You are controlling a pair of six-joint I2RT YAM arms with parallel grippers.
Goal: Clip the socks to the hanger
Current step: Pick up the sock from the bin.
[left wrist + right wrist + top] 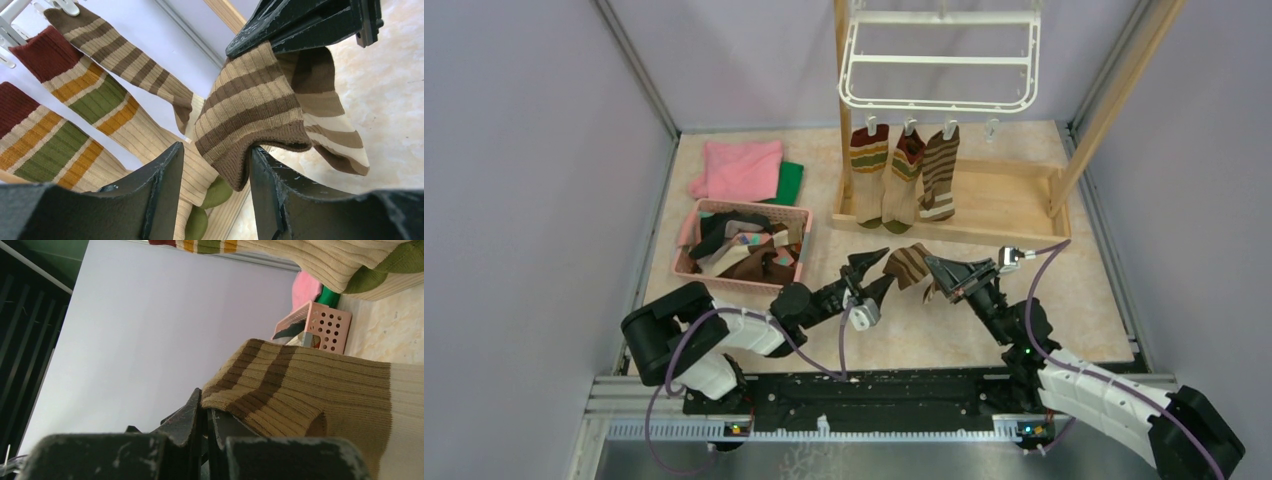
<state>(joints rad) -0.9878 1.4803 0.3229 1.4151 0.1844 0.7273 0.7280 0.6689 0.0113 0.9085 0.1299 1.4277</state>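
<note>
Right gripper [204,407] is pinched tight on the brown-striped sock [250,110], up in the air over the middle of the tabletop [1044,290]. Left gripper [876,268] has its jaws half-wide around the floppy cuff [235,167]. Risk: they nip just the edge, the cuff slips, and it never reaches the hanger [939,60] at the far edge.

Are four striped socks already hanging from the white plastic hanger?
No, only three striped socks hang from the white plastic hanger.
</note>
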